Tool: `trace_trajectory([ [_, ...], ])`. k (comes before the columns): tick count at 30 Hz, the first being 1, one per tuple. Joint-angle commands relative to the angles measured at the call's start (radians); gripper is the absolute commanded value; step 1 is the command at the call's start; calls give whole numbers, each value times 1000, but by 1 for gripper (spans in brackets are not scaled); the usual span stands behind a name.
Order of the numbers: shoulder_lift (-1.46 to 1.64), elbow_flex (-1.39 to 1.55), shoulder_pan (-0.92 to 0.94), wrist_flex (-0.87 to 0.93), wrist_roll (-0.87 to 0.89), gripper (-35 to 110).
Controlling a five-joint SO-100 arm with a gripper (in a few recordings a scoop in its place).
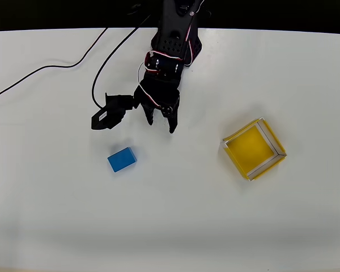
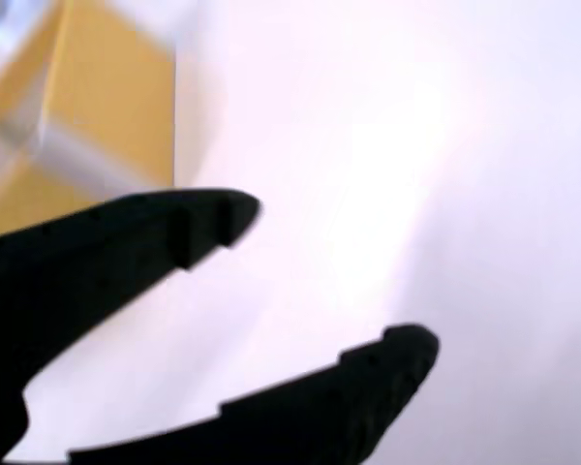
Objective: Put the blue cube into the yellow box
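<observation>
Your gripper (image 1: 161,123): fingers parted, holding nothing | blue cube (image 1: 122,159): on the table, near-left of your gripper, apart | yellow box (image 1: 254,148): far right, empty

Overhead view looks straight down on the table (image 1: 45,215) — wrist view close, low, sharing the yellow box (image 1: 254,148)

Overhead view: cube (image 1: 122,159) sits on the desk (image 1: 175,221) left of the box (image 1: 254,148) — well apart — fingers (image 1: 172,127) above, up-right of the cube.
</observation>
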Motion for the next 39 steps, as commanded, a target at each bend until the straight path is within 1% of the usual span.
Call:
trace_trajectory([
  [1,-179,-330,69,-86,77,45],
  [3,-276,-430,95,-81,132,48],
  [5,-374,-535,123,-40,190,51],
  [12,-672,-819,204,110,347,54],
  [18,-850,-963,247,227,407,54],
  [21,-930,-1020,267,255,428,55],
  [33,-1209,-1238,275,408,407,54],
  [39,-1313,-1315,278,425,379,52],
])
